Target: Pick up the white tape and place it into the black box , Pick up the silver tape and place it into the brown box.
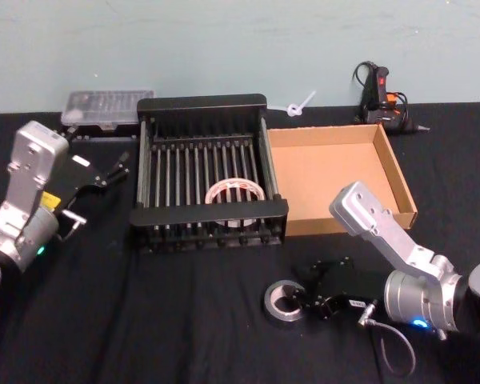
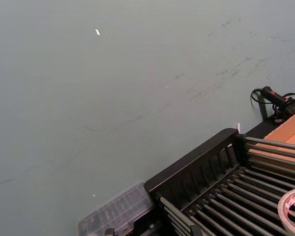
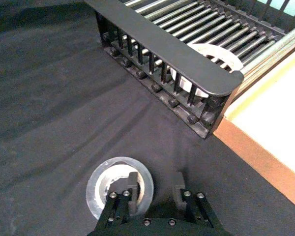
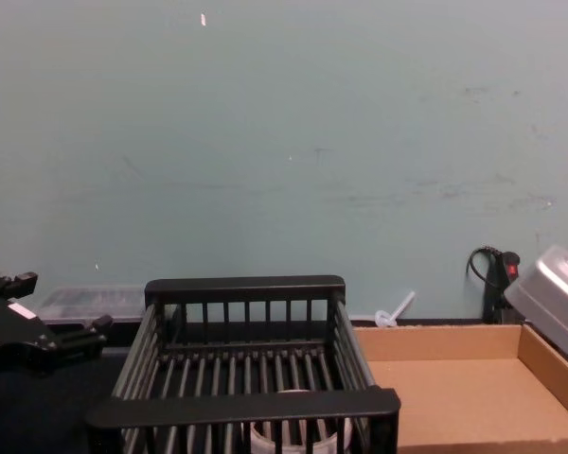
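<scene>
The silver tape (image 1: pixel 277 309) lies flat on the black cloth in front of the black box (image 1: pixel 200 102). My right gripper (image 1: pixel 302 298) is down at it and open; in the right wrist view one finger (image 3: pixel 130 186) stands inside the core of the silver tape (image 3: pixel 101 179) and the other outside the ring wall. The white tape (image 1: pixel 234 194) lies flat inside the black box near its front wall. The brown box (image 1: pixel 336 180) sits against the black box's right side. My left gripper (image 1: pixel 118 164) hangs open and holds nothing, raised left of the black box.
A clear plastic case (image 1: pixel 106 108) lies behind the black box's left corner. A glue gun (image 1: pixel 380 96) with cable stands behind the brown box, with a white zip tie (image 1: pixel 300 106) beside it. Black cloth (image 1: pixel 144 320) covers the table.
</scene>
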Motion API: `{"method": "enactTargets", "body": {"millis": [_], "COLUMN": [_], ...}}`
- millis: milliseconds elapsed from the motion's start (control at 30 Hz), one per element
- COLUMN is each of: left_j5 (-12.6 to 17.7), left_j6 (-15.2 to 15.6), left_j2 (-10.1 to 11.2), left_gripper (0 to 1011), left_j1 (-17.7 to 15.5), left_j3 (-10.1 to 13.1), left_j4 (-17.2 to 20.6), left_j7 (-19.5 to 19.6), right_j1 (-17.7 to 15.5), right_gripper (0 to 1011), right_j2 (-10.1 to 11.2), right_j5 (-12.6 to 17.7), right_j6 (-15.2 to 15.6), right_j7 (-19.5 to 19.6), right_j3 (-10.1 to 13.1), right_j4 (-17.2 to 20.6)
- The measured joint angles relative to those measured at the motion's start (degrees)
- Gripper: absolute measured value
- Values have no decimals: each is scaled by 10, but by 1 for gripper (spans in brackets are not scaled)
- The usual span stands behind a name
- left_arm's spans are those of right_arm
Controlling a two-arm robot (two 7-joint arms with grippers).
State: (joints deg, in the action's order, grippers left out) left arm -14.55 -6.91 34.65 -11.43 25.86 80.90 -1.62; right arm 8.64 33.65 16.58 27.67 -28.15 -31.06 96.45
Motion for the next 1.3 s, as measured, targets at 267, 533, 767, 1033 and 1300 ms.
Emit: {"method": "enactTargets", "body": {"millis": [267, 533, 767, 1033, 1300], "left_j5": [0, 0, 0, 0, 0], "left_j6": [0, 0, 0, 0, 0], "left_j2": [0, 0, 0, 0, 0], "left_gripper": [1001, 1001, 1001, 1001, 1001], "left_j1": [0, 0, 0, 0, 0], "left_j3": [0, 0, 0, 0, 0], "left_j4": [0, 0, 0, 0, 0], "left_j7": [0, 0, 0, 0, 0], "right_j1": [0, 0, 0, -7, -11], "right_gripper": [198, 148, 148, 148, 148], "right_j2": [0, 0, 0, -5, -12], "right_j5": [0, 0, 0, 5, 13], "right_j6": [0, 0, 0, 0, 0], "right_j7": [0, 0, 0, 15, 40], "right_j3": [0, 0, 0, 15, 46], "right_j4": [0, 0, 0, 2, 9]}}
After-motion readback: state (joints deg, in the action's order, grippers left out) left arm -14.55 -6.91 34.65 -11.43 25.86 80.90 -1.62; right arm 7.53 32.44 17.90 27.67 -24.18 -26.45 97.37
